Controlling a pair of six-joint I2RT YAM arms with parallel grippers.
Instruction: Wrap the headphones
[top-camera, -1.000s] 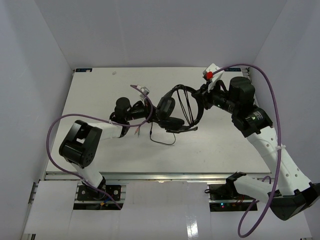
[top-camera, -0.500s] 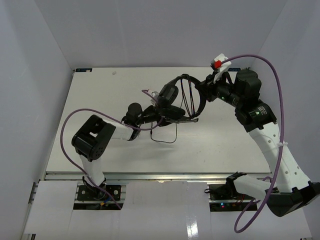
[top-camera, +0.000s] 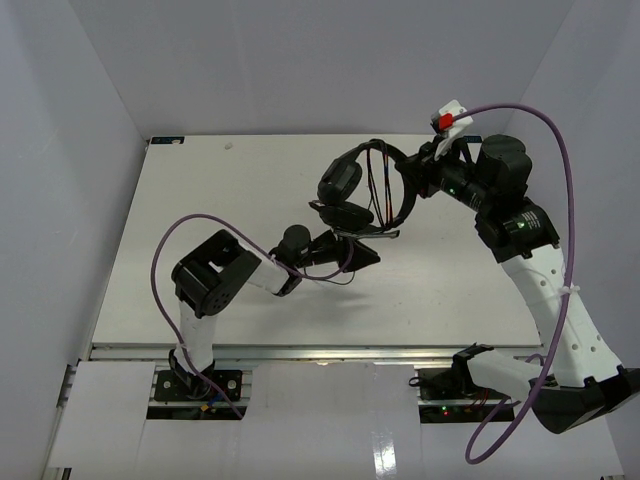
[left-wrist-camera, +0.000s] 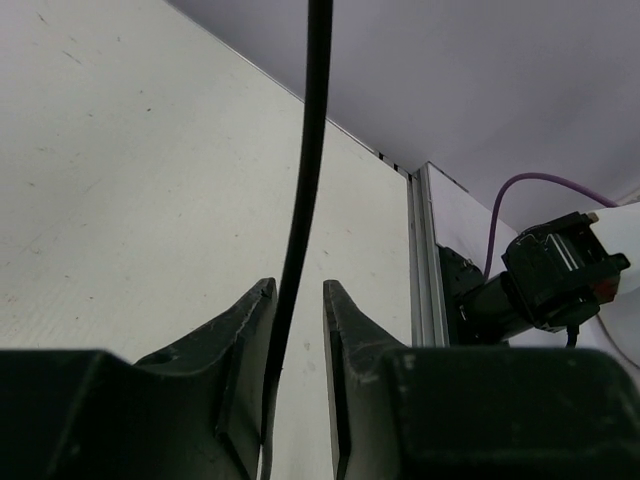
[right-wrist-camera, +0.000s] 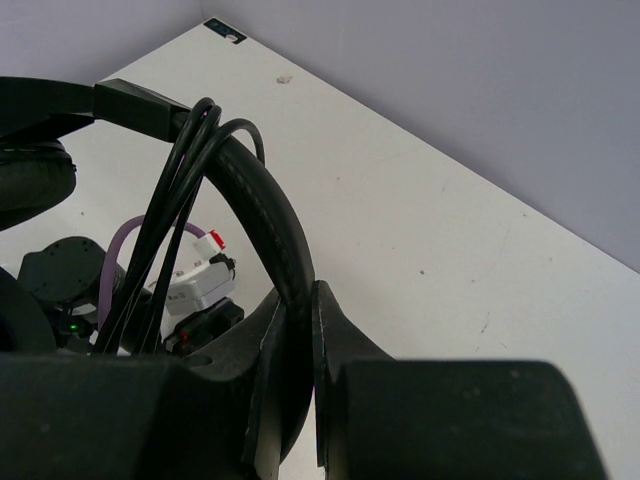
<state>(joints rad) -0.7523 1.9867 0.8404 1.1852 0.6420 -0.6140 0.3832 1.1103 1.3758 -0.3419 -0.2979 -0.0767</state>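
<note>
Black headphones (top-camera: 340, 182) — white table (top-camera: 200, 190), purple cables (top-camera: 519, 107)

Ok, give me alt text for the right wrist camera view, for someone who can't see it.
The right gripper clamps the black headband of the headphones, with a white table behind. Several turns of thin black cord cross over the band just beside the gripper.

The right gripper (top-camera: 413, 182) clasps the headband of the headphones (top-camera: 340, 182) over the table (top-camera: 200, 190), with the cord (top-camera: 379, 190) looped across the band just past its fingertips. The left gripper (top-camera: 367, 254) sits below the lower earcup (top-camera: 353, 216).
</note>
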